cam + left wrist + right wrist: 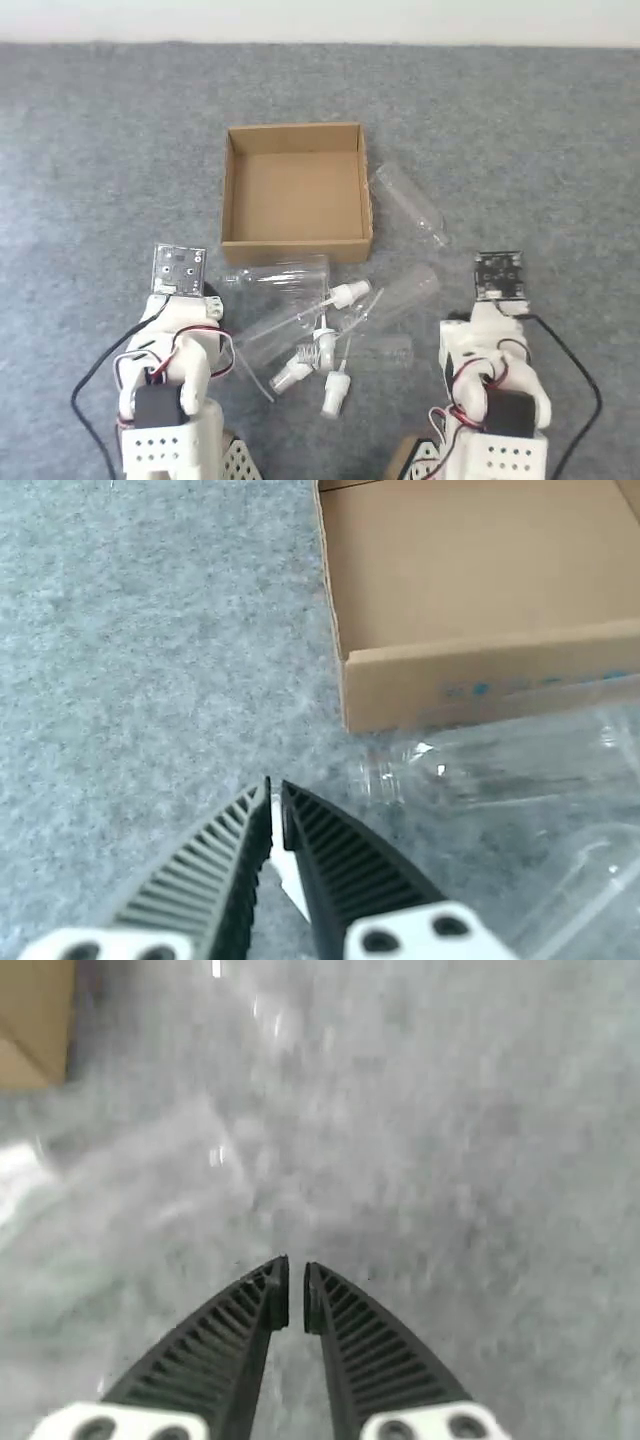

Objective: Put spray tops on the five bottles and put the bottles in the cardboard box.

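The open cardboard box (296, 243) is standing just ahead of the left gripper (275, 798), on the side toward the right gripper (296, 1285). Five clear bottles (280, 273) are lying on their sides, uncapped. One bottle (408, 205) is lying beside the box, ahead of the right gripper, and four are lying between the grippers. White spray tops (323, 348) are lying loose among them.
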